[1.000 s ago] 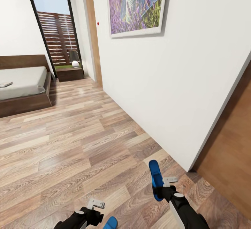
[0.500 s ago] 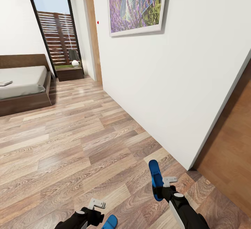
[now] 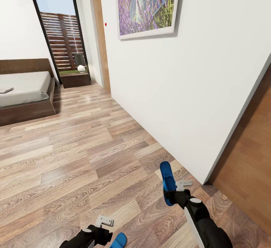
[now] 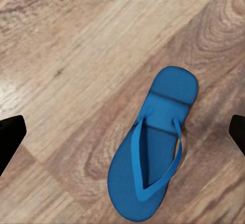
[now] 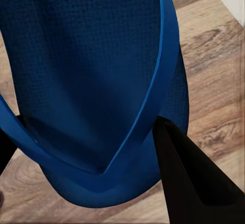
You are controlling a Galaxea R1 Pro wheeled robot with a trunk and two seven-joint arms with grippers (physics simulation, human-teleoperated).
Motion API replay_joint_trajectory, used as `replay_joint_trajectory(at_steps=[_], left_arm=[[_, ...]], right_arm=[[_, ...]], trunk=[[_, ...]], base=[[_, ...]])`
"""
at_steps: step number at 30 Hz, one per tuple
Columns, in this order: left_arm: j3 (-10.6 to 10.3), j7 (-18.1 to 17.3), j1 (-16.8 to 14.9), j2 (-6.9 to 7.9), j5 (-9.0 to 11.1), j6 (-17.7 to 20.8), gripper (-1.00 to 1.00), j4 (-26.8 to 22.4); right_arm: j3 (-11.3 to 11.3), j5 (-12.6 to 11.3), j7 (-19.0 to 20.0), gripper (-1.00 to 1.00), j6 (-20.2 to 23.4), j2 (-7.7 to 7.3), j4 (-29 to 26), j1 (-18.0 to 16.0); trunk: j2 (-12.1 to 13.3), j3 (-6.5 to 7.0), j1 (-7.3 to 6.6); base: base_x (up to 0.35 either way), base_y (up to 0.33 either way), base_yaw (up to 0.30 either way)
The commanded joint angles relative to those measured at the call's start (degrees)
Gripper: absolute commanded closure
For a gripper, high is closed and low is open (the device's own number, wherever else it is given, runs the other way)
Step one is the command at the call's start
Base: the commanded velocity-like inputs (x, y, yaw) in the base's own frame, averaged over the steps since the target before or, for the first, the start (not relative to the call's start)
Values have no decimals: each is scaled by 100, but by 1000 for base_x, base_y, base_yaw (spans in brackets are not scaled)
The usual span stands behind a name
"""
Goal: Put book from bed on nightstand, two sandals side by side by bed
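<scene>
— Where are the sandals sitting relative to your grippers?

— I'm holding one sandal (image 3: 166,182) in the right gripper (image 3: 174,194); the fingers are clamping it near its strap end, and the sole is sticking up and away from me, off the floor (image 3: 75,157). In the right wrist view that sandal (image 5: 97,86) is pressing close against the camera, with a dark finger (image 5: 189,178) lying across its edge. The other sandal (image 3: 118,240) is lying flat on the floor at the near edge of the head view, just right of the left gripper (image 3: 101,227).

— And the left gripper?

— It's spread wide and gripping nothing. In the left wrist view I'm seeing its fingertips (image 4: 11,140) far apart at both edges, and the sandal (image 4: 153,145) is lying between them on the planks, strap side up, touching neither.

— The rest?

— The bed (image 3: 24,91) is standing far to the left, and the book (image 3: 5,89) is lying on the mattress at the left edge of the view. A nightstand (image 3: 75,79) is sitting just right of the bed by the window (image 3: 56,29), carrying a lamp (image 3: 80,62). A white wall (image 3: 180,89) with a lavender picture (image 3: 146,5) is running along my right.
</scene>
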Motion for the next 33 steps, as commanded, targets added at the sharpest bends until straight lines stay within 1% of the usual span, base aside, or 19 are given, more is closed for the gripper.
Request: replay_joint_trajectory(at_steps=[1,3,6,7,11,22,33], left_arm=[[-12,-11,0,2,-1,34,-100,-12],[-12,-11,0,1,-1,35,-100,-11],[-12,-10,0,1,-1,37,-100,-11],[-12,-10,1,1,-1,37,-100,-11],[-12,-10,4,0,-1,38,-100,-12],[-12,-10,8,-6,-1,37,-100,-10],[-12,-10,9,-8,-1,31,-100,-10]], right_arm=[[-2,1,-4,100,37,1,-15,0],[8,-4,-4,100,284,-1,-355,78],[19,-7,-5,100,505,-4,-655,149],[23,-6,-5,100,589,-5,-772,176],[36,-4,-5,100,681,-2,-906,204],[124,-3,-5,100,761,-4,-1110,222],[158,-11,-5,100,774,1,-1178,223]], trunk=[[-2,-5,-1],[-2,-5,-1],[-2,-5,-1],[-42,-23,21],[-202,-95,109],[-217,-339,137],[-217,-339,137]], base=[[0,0,0],[0,0,0],[0,0,0],[0,0,0],[0,0,0],[0,0,0],[0,0,0]])
